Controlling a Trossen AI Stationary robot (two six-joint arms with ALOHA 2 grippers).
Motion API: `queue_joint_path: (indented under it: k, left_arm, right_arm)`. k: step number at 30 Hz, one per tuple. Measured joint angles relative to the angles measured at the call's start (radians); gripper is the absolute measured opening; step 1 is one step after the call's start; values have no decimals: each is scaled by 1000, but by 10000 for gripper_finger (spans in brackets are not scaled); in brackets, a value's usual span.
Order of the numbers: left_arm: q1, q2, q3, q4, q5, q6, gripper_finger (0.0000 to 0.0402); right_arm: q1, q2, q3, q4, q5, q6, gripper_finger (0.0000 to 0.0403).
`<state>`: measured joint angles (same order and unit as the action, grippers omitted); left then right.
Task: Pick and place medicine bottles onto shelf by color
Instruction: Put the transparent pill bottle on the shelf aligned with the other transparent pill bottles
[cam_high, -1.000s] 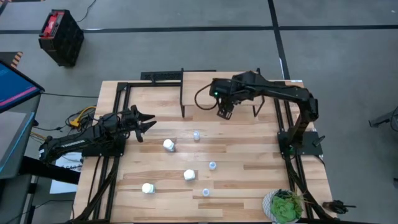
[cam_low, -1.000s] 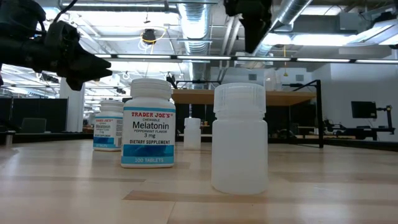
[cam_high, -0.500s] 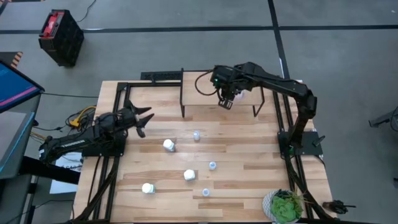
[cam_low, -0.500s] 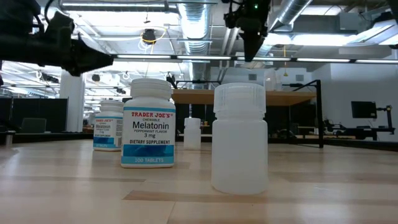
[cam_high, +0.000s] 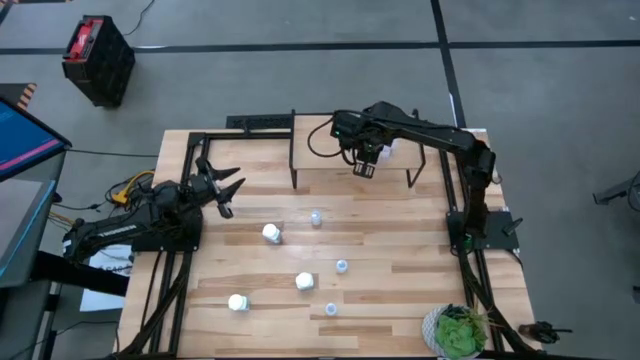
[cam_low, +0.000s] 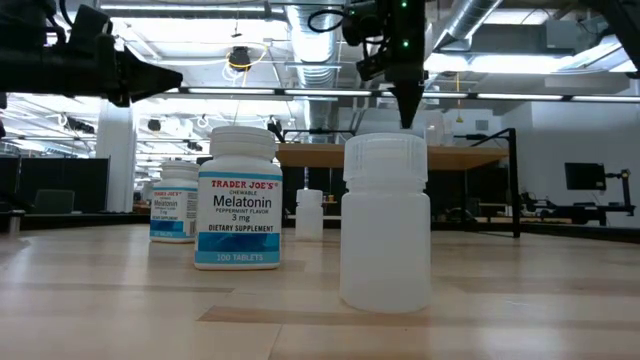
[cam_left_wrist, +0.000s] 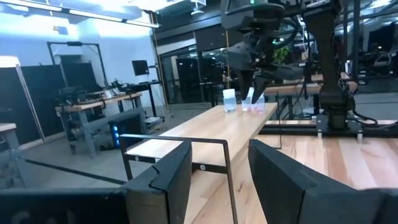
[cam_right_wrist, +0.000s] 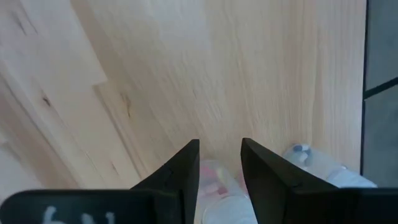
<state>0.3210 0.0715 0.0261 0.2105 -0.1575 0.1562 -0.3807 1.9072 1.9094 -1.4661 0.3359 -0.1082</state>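
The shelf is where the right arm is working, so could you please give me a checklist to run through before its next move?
1. Right gripper is over the shelf: ok.
2. Grip on the translucent bottle beneath it: cannot tell.
3. Clearance from the neighbouring bottle on the shelf: cannot tell.
4. Left gripper is open, empty and away from the shelf: ok.
5. Table emptied of bottles: not ok, six remain, among them a white bottle.

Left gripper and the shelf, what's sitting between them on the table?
Nothing: in the high view, bare table planks separate the left gripper from the shelf.
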Motion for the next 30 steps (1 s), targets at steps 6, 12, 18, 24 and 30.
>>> queue_joint_path:
  k: [6, 12, 18, 24, 30]
  left_arm:
    - [0, 0, 0, -1, -20, -1, 149]
    - [0, 0, 0, -2, -20, -2, 149]
    - [0, 0, 0, -2, -20, -20, 149]
    - [0, 0, 0, -3, -19, -26, 149]
    - [0, 0, 0, -3, -19, -30, 149]
  right_arm:
    - [1, -4, 0, 0, 2, -59, 133]
    - [-16, -7, 0, -41, 3, -74, 132]
    - [-32, -7, 0, -60, 5, -53, 133]
    - [-41, -7, 0, -96, 6, -42, 133]
    - [-41, -7, 0, -105, 6, -31, 133]
